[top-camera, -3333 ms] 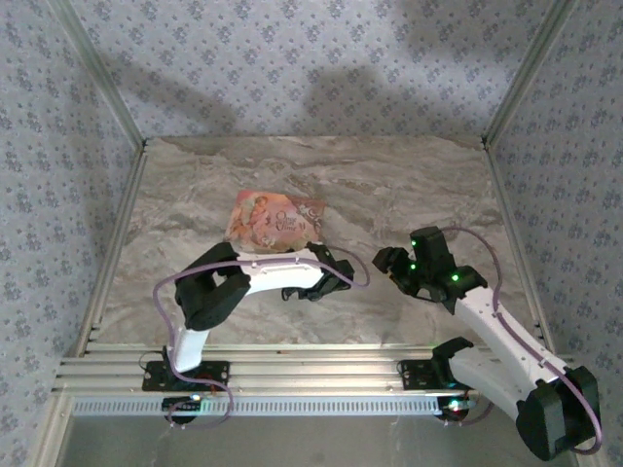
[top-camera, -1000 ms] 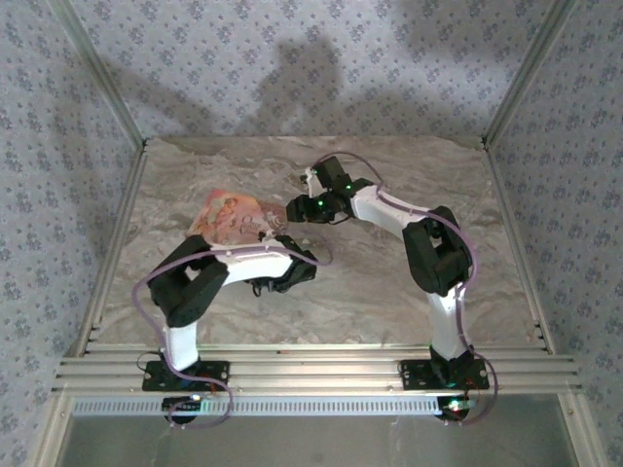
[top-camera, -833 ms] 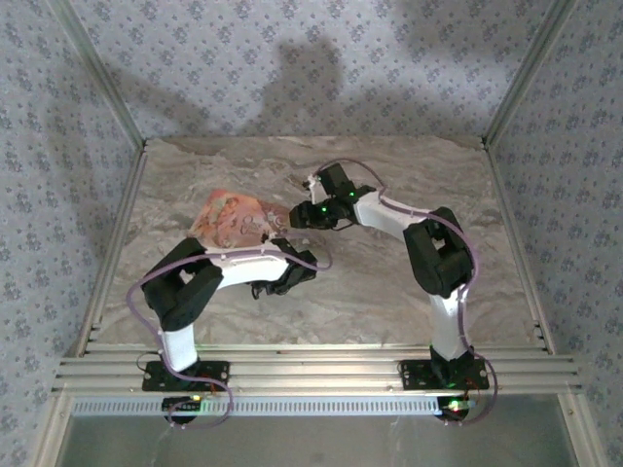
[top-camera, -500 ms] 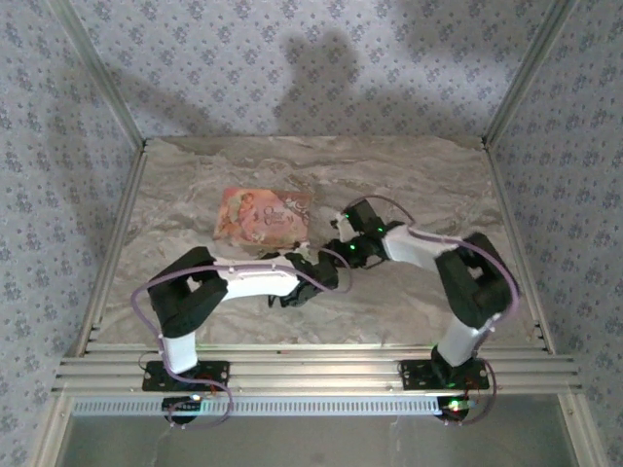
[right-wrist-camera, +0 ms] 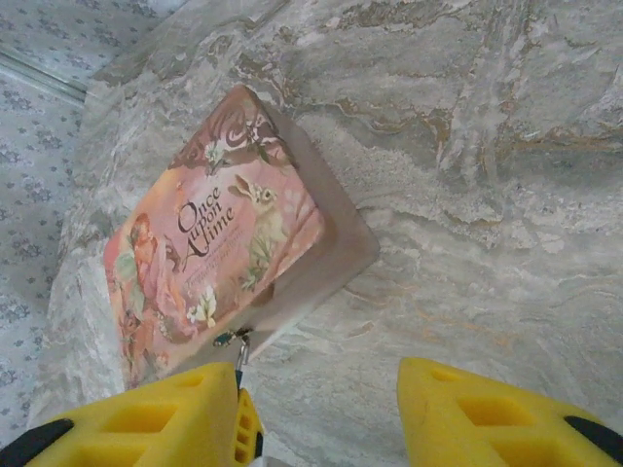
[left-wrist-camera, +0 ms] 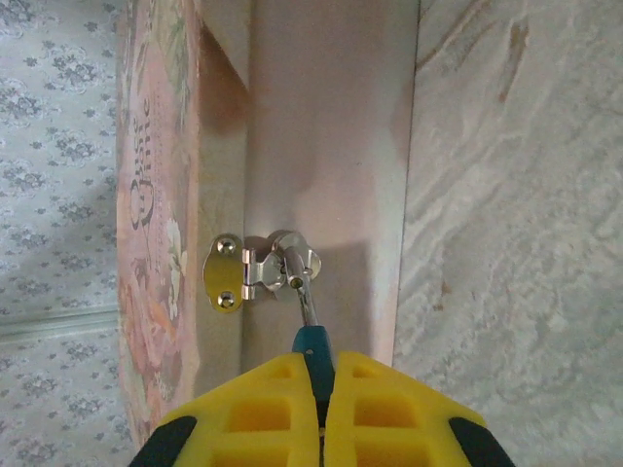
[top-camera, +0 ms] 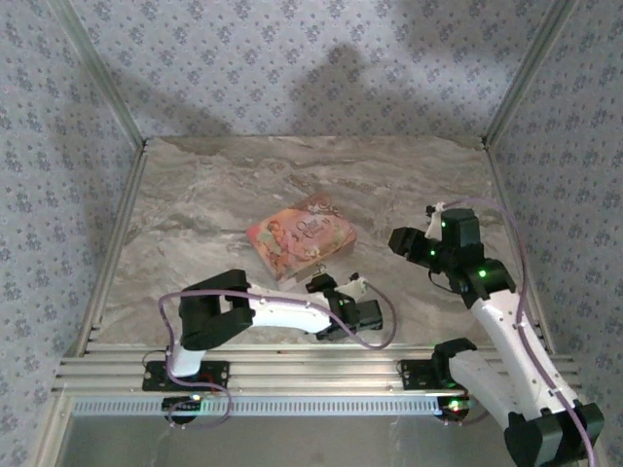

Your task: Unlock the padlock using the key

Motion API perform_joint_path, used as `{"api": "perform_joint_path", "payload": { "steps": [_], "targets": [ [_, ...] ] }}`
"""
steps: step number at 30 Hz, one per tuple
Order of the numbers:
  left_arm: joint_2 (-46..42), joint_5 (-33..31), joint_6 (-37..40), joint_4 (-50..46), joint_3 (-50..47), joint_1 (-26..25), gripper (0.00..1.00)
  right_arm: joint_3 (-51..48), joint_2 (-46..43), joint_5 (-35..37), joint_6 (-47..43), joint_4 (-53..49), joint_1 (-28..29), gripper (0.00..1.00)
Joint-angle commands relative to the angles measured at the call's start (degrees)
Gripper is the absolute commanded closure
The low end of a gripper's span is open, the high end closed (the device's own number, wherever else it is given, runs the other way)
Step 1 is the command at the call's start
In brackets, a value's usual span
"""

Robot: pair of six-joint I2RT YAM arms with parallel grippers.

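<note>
Keeps left gripper (left-wrist-camera: 315,366) clenched on the blue padlock (left-wrist-camera: 311,339) hooked in the clasp (left-wrist-camera: 234,274) of the pink box (top-camera: 302,233), now dragged nearer, and pulls right gripper (right-wrist-camera: 326,389) away, parted with no key seen, so unlocking looks unstarted.

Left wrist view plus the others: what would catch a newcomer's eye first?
The pink Once Upon a Time storybook box lies in the middle of the marble table, with a small metal clasp on its side wall. The left tool is shut on the tiny blue padlock, whose metal shank reaches that clasp. The right tool stands open to the box's right.
</note>
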Motion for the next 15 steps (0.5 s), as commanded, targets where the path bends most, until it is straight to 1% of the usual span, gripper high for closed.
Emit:
{"api": "perform_joint_path", "payload": {
  "steps": [1,5,8,12,15],
  "targets": [
    [-2.1,1.7,-8.1,-11.4,-0.5,0.5,1.0,1.5,4.4,-0.2,1.0,-2.9,0.8,0.52],
    [-2.5,0.6,-13.5,-17.8,0.5,0.6,1.0,-1.5,8.1,-2.4,5.0,4.6,3.2,0.52],
    [-3.8,0.9,-14.9,-17.1,-1.0,1.5,1.0,-2.4,11.0,-3.0,6.2,6.6,5.9,0.51],
    [-10.4,6.0,-13.0,-11.1,-7.6,3.6,1.0,-1.8,13.4,-1.3,6.6,6.4,9.5,0.5],
    [-16.7,12.9,-12.3,-9.4,-11.7,7.0,1.0,-1.7,14.9,-1.0,7.2,7.1,10.9,0.5]
  ]
}}
